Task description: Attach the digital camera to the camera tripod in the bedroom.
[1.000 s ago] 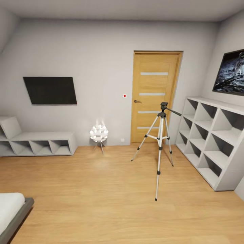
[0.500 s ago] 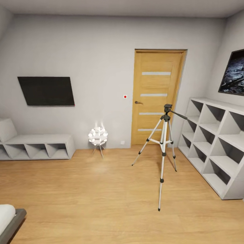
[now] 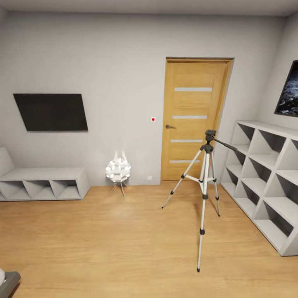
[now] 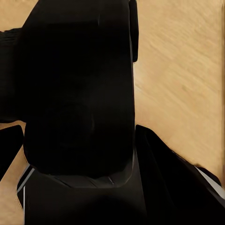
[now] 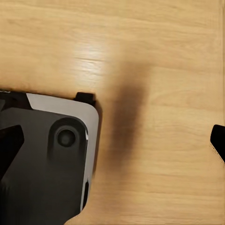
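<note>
The tripod [image 3: 205,186] stands on the wood floor [image 3: 103,248] in the right half of the head view, its three silver legs spread and its black head carrying a long handle that sticks out toward the right. It is just in front of the oak door [image 3: 194,120], which has four frosted strips and sits right of centre on the grey back wall. White cube shelves [image 3: 269,182] run along the right edge of the frame, near the tripod but apart from it, and a dark poster [image 3: 289,91] hangs above them at the upper right. On the left of the frame a black screen [image 3: 50,112] is mounted on the wall over a low white shelf unit [image 3: 41,182]. A small glowing white lamp [image 3: 118,169] stands on thin legs near the middle of the frame, at the foot of the wall.

In the left wrist view a large black boxy shape, which looks like the camera [image 4: 77,89], covers most of the frame over the floor, with dark parts of the left gripper beside it; I cannot tell how far the jaws are open or whether they grip it. In the right wrist view a grey and black part of the robot lies at the lower left over the floor; dark tips show at both side edges, but the right gripper's opening cannot be told.
</note>
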You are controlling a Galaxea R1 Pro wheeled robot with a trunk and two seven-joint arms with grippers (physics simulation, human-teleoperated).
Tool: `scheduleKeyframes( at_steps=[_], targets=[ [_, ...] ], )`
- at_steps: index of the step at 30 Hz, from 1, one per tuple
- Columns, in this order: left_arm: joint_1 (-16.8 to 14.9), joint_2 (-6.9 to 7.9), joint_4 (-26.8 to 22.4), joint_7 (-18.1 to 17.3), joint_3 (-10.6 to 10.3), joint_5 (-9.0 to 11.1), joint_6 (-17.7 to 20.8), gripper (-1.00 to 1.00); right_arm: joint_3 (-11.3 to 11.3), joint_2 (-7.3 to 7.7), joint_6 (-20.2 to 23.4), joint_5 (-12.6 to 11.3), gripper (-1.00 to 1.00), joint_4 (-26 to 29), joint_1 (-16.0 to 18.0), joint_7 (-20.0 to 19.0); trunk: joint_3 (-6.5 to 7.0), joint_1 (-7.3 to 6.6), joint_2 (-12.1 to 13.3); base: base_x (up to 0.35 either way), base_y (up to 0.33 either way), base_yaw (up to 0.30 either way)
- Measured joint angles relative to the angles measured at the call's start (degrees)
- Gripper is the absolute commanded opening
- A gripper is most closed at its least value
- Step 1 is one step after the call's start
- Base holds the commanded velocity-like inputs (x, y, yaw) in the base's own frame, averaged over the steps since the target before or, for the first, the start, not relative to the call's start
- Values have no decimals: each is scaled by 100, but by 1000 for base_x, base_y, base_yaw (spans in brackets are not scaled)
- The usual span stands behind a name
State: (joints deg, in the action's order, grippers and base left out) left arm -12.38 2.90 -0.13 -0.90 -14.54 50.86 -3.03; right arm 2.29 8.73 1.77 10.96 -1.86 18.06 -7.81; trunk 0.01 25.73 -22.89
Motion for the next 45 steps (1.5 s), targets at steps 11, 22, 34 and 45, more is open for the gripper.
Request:
scheduleKeyframes(
  at_steps=[11, 22, 34, 45],
  targets=[
    [0, 0, 1, -4, 0, -7, -9, -100, 8, -4, -206, -34, 100, 1, -1, 10, 0, 0, 0, 325, 5, -32],
    [0, 0, 1, -8, 0, -8, -17, -100, 8, -5, -232, -30, 100, 0, -2, 10, 0, 0, 0, 325, 78, -179],
    [0, -7, 0, -8, 0, -8, -15, -100, 8, -5, -217, -1, 100, 4, -1, 9, 0, 0, 0, 325, 96, -9],
    [0, -8, 0, -7, 0, -8, -9, -100, 8, -5, -229, -1, 100, 4, -1, 12, 0, 0, 0, 325, 97, 0]
  ],
)
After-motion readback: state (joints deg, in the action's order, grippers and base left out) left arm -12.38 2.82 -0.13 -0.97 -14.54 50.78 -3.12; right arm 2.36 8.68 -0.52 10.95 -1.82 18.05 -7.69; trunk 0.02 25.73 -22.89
